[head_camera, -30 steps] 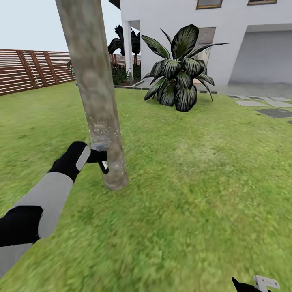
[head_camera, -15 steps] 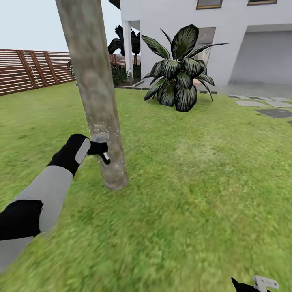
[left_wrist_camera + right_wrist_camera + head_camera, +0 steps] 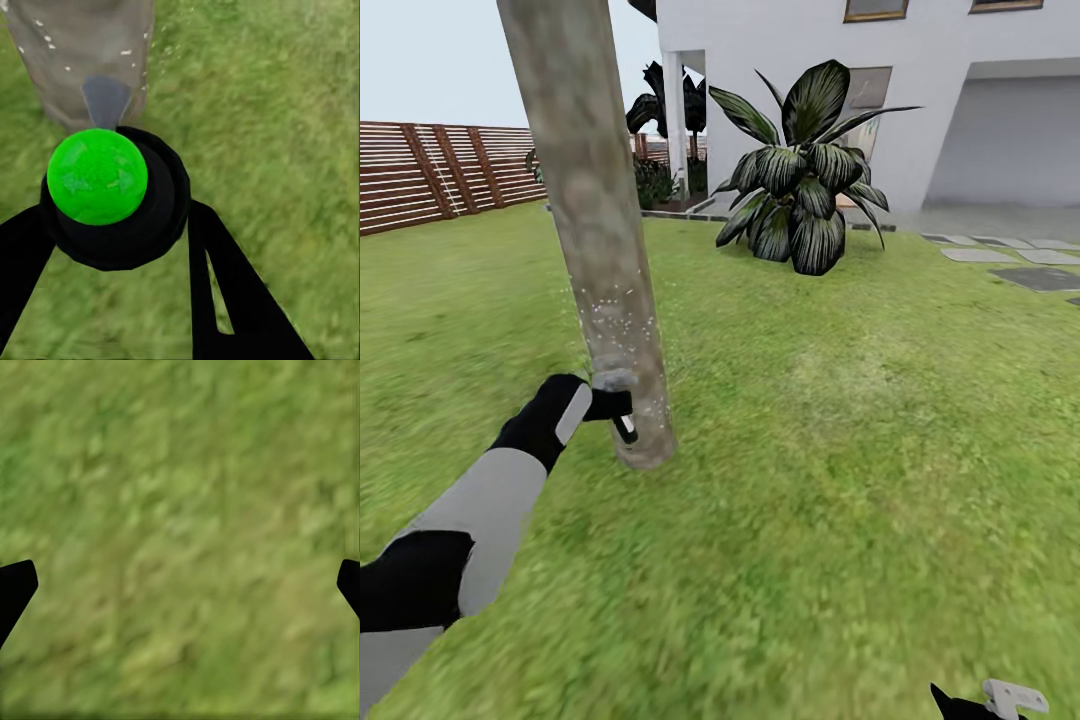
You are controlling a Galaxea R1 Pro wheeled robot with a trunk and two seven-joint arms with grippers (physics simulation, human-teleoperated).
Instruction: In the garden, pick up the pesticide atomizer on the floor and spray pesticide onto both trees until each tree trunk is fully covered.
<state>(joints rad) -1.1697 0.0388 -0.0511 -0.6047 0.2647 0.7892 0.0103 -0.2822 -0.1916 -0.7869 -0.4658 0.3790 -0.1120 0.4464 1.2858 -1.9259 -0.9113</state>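
Left gripper [image 3: 612, 408] clamped on pesticide atomizer [image 3: 112, 196], black fingers [image 3: 225, 292] on both sides of dark bottle, green spot facing wrist camera. Bottle held low, right against tree trunk [image 3: 595, 220], grey head [image 3: 612, 380] pointing at bark near base. Pale pesticide specks [image 3: 615, 320] scattered on trunk just above bottle. Lawn [image 3: 840, 420] all around; brown slat fence [image 3: 430, 170] behind, dark broad-leaved bush [image 3: 795, 170] beside white house [image 3: 920, 90]. Right gripper [image 3: 180, 585] spread wide over grass, holding nothing.
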